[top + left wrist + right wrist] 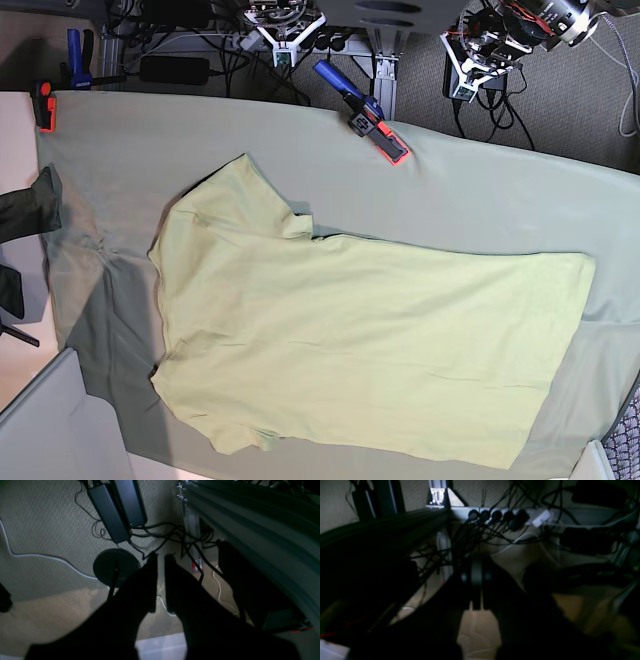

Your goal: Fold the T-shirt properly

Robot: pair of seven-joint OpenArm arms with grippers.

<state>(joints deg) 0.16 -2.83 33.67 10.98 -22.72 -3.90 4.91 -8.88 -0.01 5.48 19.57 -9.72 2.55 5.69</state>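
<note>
While both arms hang back beyond the far edge of the table, no fold has been started, so I judge the task to be at its very beginning.

Going left to right in the base view: an orange clamp grips the far left corner of the grey-green table cloth, with a blue clamp just beyond it. One T-shirt, pale yellow-green, lies flat in the middle of the cloth, its sleeves to the left and its hem to the right. One sleeve points to the far left, the other to the near left. A blue and orange clamp pins the cloth's far edge near the centre. That makes three clamps, one shirt, one cloth, two arms.

The right gripper looks down at a power strip and tangled cables; its fingers seem nearly together with only a thin slit between, and nothing is held. The left gripper hangs over carpet and two black power bricks, fingers slightly parted, also empty.

The next move, as I judge it, calls for both arms to come forward over the table and take hold of the shirt's edge.
</note>
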